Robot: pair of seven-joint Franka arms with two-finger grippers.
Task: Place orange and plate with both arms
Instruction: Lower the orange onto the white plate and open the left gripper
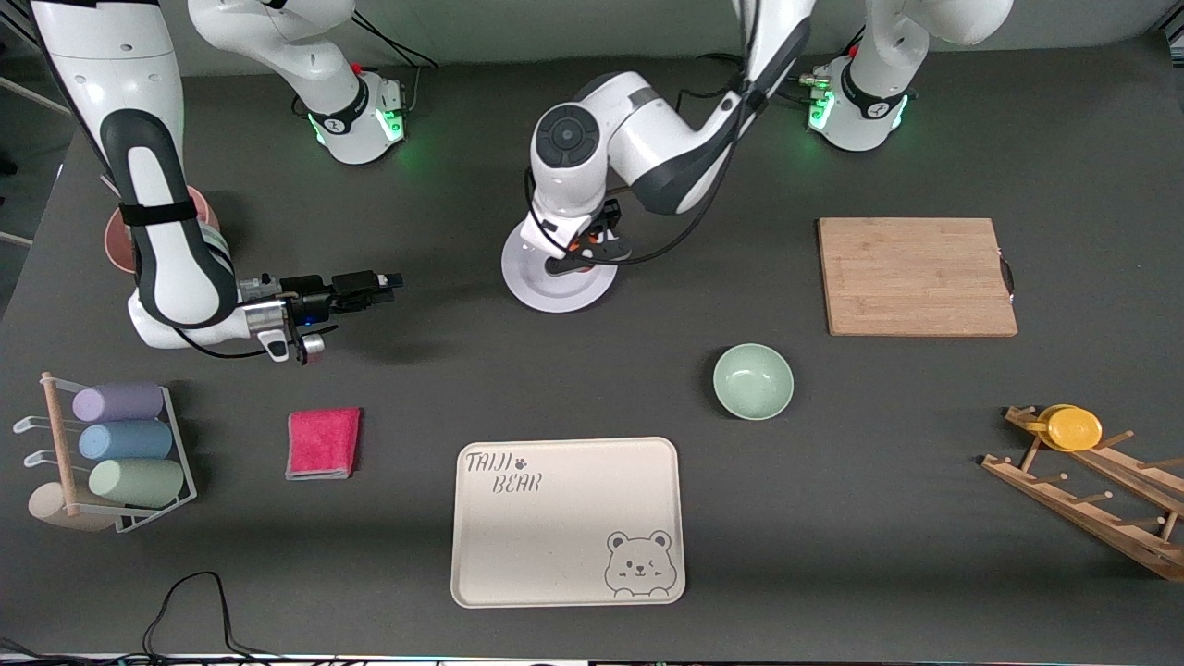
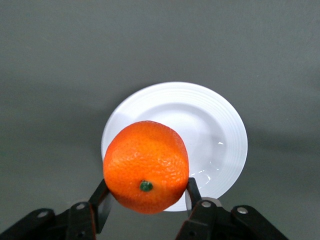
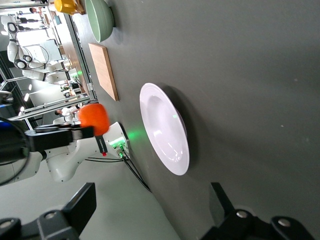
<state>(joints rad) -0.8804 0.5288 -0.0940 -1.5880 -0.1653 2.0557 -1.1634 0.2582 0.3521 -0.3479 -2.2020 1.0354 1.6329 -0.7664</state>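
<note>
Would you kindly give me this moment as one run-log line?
left gripper: shut on orange, over plate | right gripper: open, waiting over bare table toward right arm's end | plate: on table, empty

Only text I can read: "TAIJI" w/ a small paw mark, printed on the beige tray (image 1: 568, 521) at its corner toward my right arm's end of the bench. Bear-face drawing sits at the tray's corner diagonally across. No other legible labels or nos. anywhere.
</note>
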